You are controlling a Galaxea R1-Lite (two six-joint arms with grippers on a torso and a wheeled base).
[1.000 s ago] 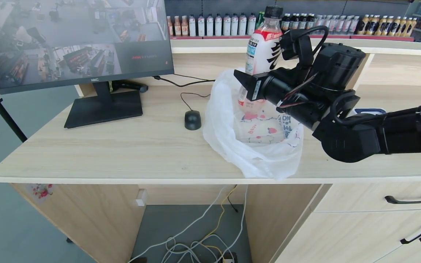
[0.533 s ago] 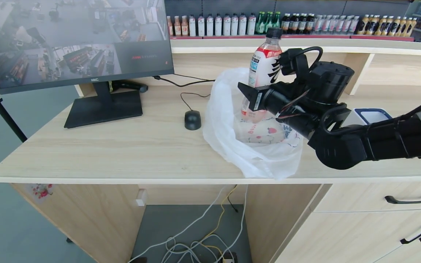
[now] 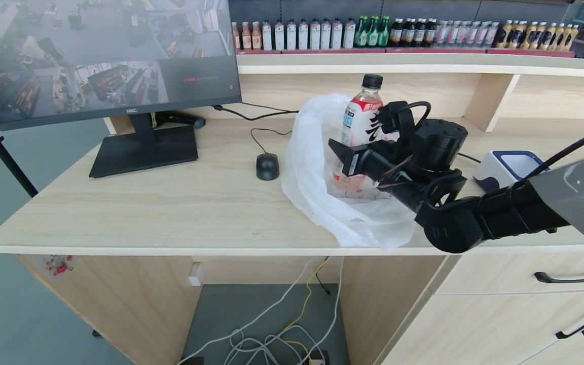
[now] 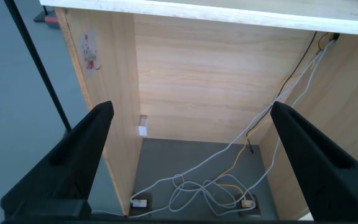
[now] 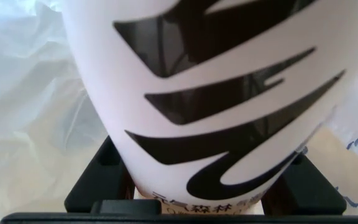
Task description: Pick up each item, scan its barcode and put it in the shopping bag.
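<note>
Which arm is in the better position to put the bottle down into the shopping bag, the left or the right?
Right. The right gripper holds the bottle upright in the mouth of the shopping bag. The left gripper is open, down below the counter.

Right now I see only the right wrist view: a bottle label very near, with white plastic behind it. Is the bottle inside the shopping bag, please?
Observer: Its lower part is. In the head view the bottle stands upright in the right claw, low in the open shopping bag.
Operator: And where is the scanner?
Observer: The white scanner sits on the counter, on the robot's right of the bag and apart from it.
Operator: And the left claw?
Observer: The left claw is open, lower than the counter top, facing the cables under it.
</note>
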